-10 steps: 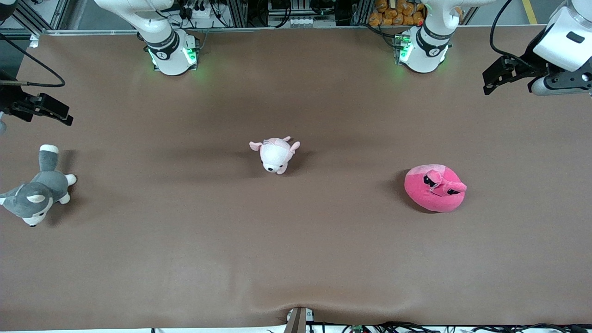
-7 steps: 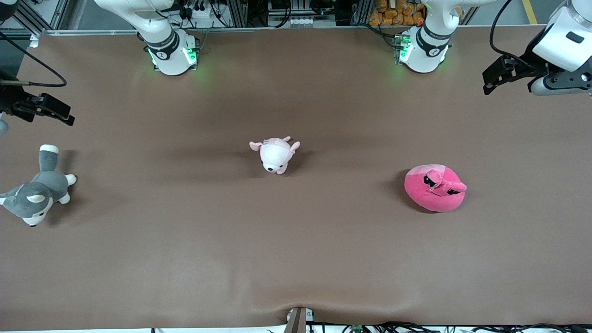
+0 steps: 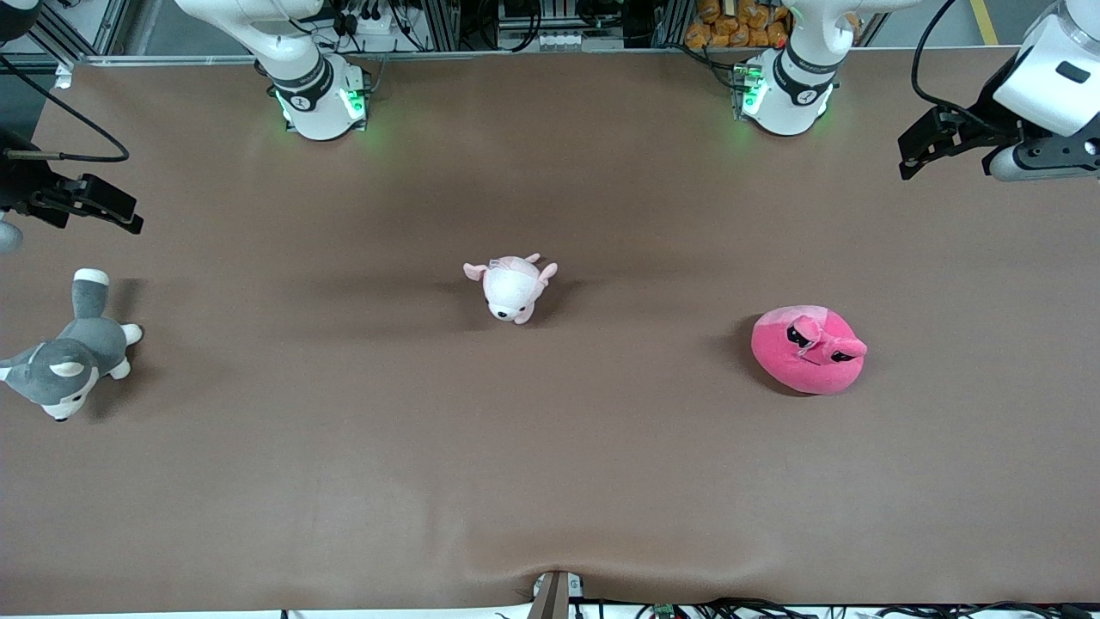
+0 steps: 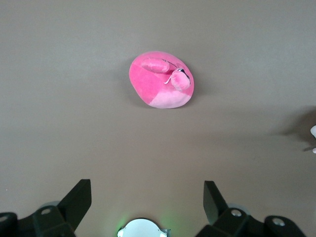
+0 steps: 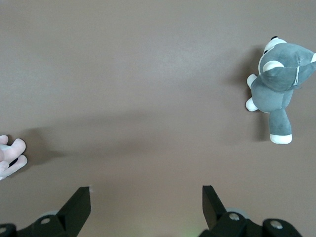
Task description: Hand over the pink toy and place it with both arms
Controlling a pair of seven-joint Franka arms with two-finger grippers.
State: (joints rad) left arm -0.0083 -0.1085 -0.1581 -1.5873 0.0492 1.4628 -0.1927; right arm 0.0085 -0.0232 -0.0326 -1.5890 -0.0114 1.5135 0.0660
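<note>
You have the pink toy point(image 3: 808, 350) lying on the brown tabletop point(image 3: 550, 481) toward the left arm's end, a round hot-pink plush with its floppy ears and black eye marks turned up. Nothing is touching it. In the left wrist view you see the same pink toy point(image 4: 161, 80) sitting alone on bare tabletop, well clear of that gripper's fingers point(image 4: 79, 197).

Your left gripper point(image 3: 924, 146) hangs in the air over the left arm's end of the tabletop, up near the edge where the bases stand, well apart from the pink toy. Its fingers are spread wide with nothing between them.

Your right gripper point(image 3: 103, 206) hangs over the right arm's end of the tabletop, above the spot just farther from the front camera than the grey-and-white plush dog point(image 3: 69, 357). Its fingers point(image 5: 79, 200) are also spread wide and carry nothing; the right wrist view shows the dog point(image 5: 279, 81) lying on its side off to one edge and a bit of a pale plush at the other edge.

You also have a small pale-pink-and-white plush animal point(image 3: 511, 288) lying near the middle of the tabletop, between the dog and the pink toy and a little farther from the front camera than both. The three toys lie well apart from one another.
</note>
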